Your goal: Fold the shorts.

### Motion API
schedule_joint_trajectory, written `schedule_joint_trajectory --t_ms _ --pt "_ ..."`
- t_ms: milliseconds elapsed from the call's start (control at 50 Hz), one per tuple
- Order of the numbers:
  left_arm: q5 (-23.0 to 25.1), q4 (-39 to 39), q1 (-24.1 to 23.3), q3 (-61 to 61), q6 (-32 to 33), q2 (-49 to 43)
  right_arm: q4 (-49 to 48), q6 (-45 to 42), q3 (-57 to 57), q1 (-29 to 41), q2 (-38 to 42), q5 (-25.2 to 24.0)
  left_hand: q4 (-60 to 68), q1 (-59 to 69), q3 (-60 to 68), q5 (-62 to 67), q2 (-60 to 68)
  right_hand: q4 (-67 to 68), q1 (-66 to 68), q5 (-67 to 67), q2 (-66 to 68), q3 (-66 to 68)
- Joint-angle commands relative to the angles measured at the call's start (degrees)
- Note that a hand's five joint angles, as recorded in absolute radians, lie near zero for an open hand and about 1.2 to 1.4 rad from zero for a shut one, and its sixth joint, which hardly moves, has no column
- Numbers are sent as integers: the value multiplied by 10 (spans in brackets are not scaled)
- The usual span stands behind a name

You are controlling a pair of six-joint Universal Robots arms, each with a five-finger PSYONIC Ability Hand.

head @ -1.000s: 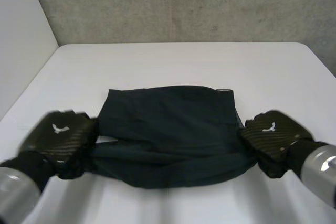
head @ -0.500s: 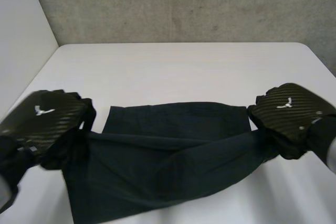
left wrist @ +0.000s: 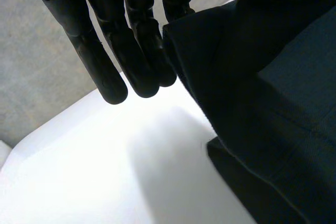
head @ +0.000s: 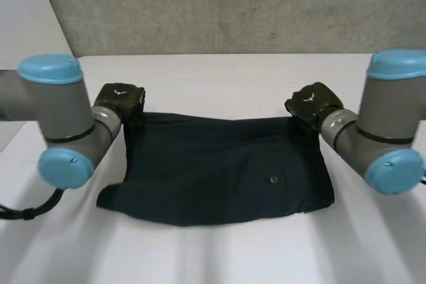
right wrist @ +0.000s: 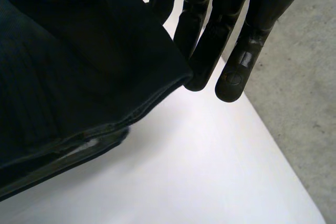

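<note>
The dark shorts (head: 219, 164) lie on the white table (head: 219, 78), doubled over, with a small button (head: 273, 180) showing on top. My left hand (head: 120, 100) is at the far left corner of the shorts and my right hand (head: 311, 101) at the far right corner. In the left wrist view the straight fingers (left wrist: 131, 51) lie against a raised cloth corner (left wrist: 262, 77), pinching it. In the right wrist view the fingers (right wrist: 210, 24) likewise hold a cloth edge (right wrist: 63, 66) just above the table.
A concrete wall (head: 233, 4) stands behind the table's far edge. Both arms, left (head: 60, 118) and right (head: 386, 124), reach over the table's sides. White tabletop (head: 219, 251) shows in front of the shorts.
Both hands have lifted the near edge of the shorts and carried it away from me to the far edge, laying the cloth over itself.
</note>
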Motion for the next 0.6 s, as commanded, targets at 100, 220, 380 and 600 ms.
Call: schedule_joint_trajectory --t_ms 100,220,380,600 --pt "-15 -4 -20 81 -5 -71 -195 10 -32 8 75 20 -571 -548 -565 -531 -569 -583 -461 -563 -583 -578" --pt "-16 0 -37 66 -5 -14 -192 66 -8 9 4 65 -567 -545 -562 -528 -566 -583 -461 -563 -583 -578" --pt "-11 -2 -34 -72 -6 105 -72 165 97 3 -125 29 -567 -545 -562 -528 -566 -579 -457 -559 -579 -574" --pt "50 101 -35 -318 0 197 -15 185 312 -59 -196 -110 -557 -535 -552 -518 -556 -369 -247 -349 -369 -363"
